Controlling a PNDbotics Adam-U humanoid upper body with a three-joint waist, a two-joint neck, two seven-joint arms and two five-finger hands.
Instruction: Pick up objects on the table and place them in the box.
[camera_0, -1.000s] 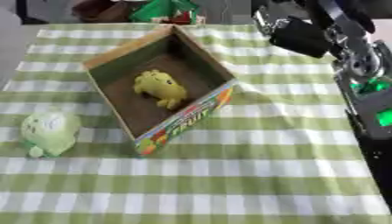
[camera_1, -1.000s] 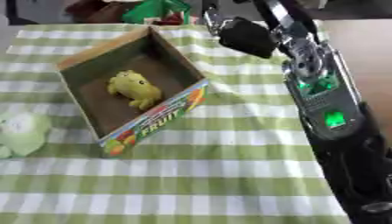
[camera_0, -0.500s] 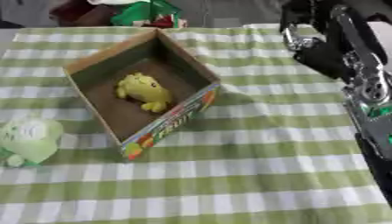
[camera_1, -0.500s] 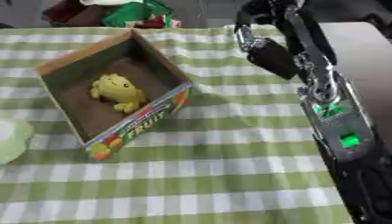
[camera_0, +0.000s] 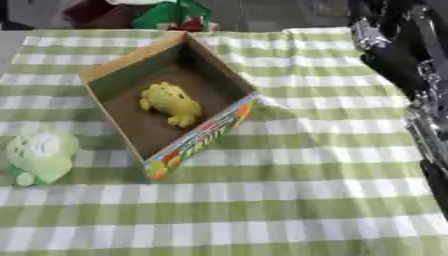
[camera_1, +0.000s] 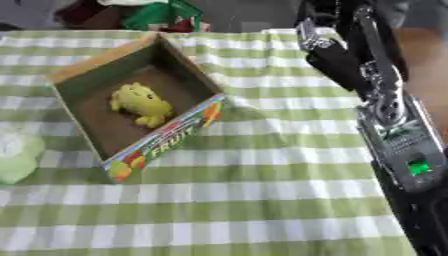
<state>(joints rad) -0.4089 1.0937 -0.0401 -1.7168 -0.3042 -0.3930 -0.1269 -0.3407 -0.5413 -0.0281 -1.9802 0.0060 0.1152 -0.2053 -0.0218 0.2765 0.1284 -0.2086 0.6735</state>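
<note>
So the cardboard box (camera_0: 166, 107) sits at an angle on the green-and-white checked tablecloth (camera_0: 289, 195), open top facing up, with fruit print along its near side. A yellow toy (camera_0: 171, 102) (some kind of soft bumpy critter, can't make out more) already lies inside on the box floor, so that one looks done.

What's left, as far as I can see: a pale green plush (camera_0: 39, 157) is on the cloth just beside the box's left near corner, outside it and not touching any hand. That's the obvious next candidate. At the far edge of the table there's a red and green bundle (camera_0: 171, 15), but I can't tell whether it counts as something to pick up or is just clutter behind the table.

The right arm (camera_1: 385, 115) comes in along the right side, and its right hand (camera_1: 337, 60) is up near the far right of the table, well apart from both toys. It's a dark blurry mass, nothing visibly in it, and I honestly can't tell how it's set. The left hand doesn't show anywhere.

My read: roughly halfway, one in and at least one to go.
</note>
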